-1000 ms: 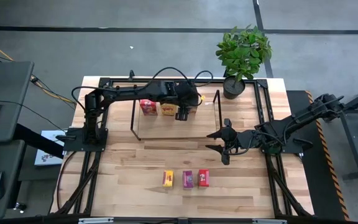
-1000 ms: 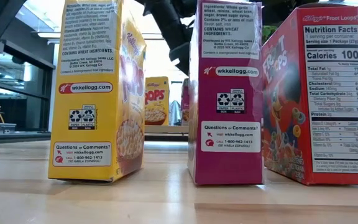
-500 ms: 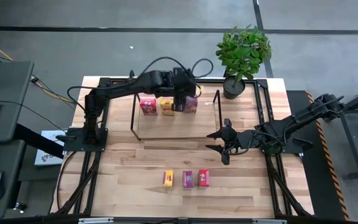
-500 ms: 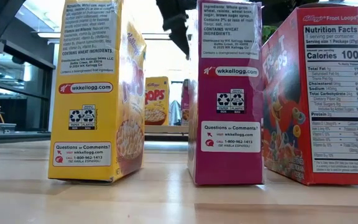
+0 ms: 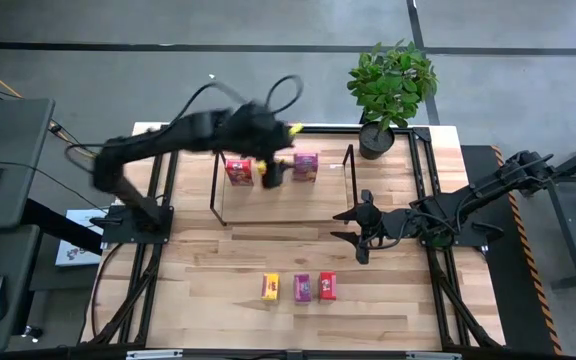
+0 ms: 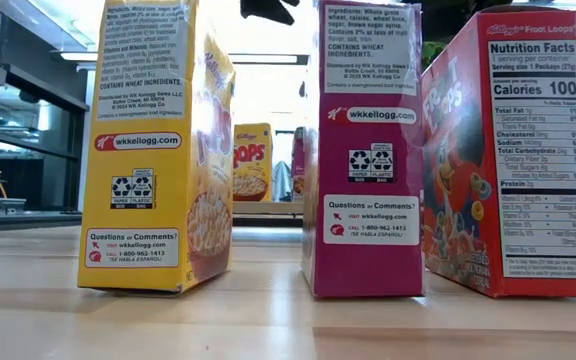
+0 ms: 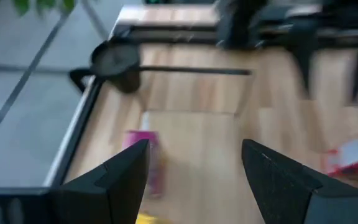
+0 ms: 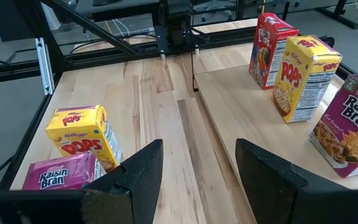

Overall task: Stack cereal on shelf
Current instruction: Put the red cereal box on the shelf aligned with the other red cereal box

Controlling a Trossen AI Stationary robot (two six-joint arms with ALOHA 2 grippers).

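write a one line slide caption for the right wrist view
Open right tool looks across the shelf holding Froot Loops, Pops and Raisin Bran boxes.

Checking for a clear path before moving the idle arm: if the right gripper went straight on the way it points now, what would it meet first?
Probably nothing on the table: the right gripper, jaws open, points down a bare strip of tabletop between the loose boxes and the shelf. The black frame at the far edge looks first, though depth is unclear.
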